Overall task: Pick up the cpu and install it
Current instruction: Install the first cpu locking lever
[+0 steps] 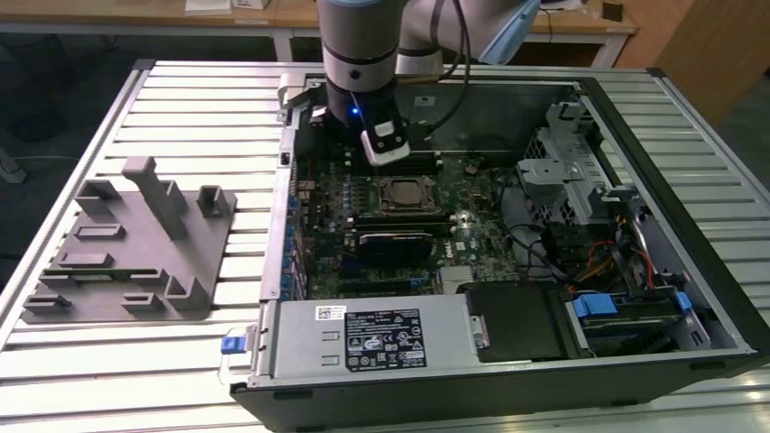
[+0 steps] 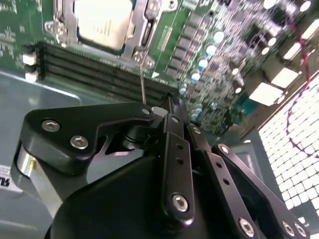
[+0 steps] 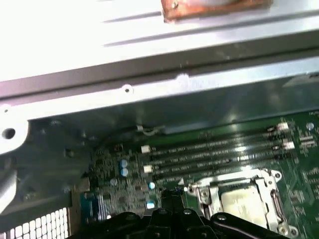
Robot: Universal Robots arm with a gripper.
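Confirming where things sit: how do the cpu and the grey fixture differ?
The cpu is small and silvery; the fixture is large, matte grey. The cpu lies flat in the socket inside the case; the fixture sits outside on the table, with upright posts.

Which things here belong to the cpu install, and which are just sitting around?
Job in hand:
- cpu, lying in the motherboard socket
- gripper, jaws shut and empty, near the socket

Lying about:
- grey fixture on the slatted table
- power supply in the case
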